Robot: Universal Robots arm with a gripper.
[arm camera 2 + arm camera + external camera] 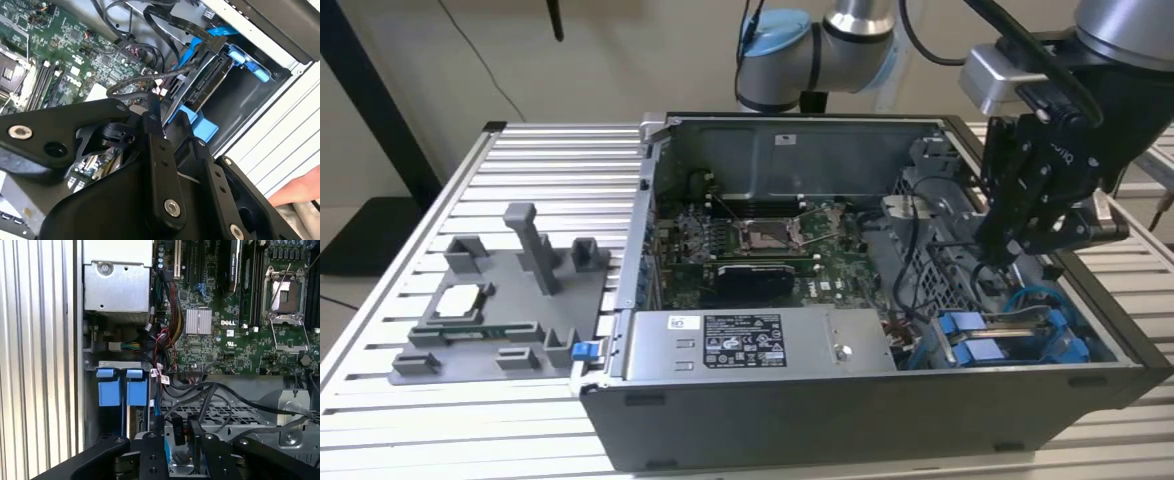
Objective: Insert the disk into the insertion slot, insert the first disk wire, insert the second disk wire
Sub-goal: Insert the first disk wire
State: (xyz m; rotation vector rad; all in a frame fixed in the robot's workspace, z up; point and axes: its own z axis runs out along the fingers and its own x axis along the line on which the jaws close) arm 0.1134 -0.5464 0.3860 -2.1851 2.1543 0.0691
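Slatted metal table (547, 150), open PC case (854, 400) on top. We see the disk (209, 84) w/ its blue carrier sitting in the insertion slot (1007, 335), tucked in the case corner right by the side wall. Gripper (994, 255) hangs just above it, fingers (152, 442) open, a black disk wire (178, 432) between them afaict. Loose cables (215, 395) crowd the motherboard (841, 262) side, so there's not much room btw wall and perforated cage (235, 415).
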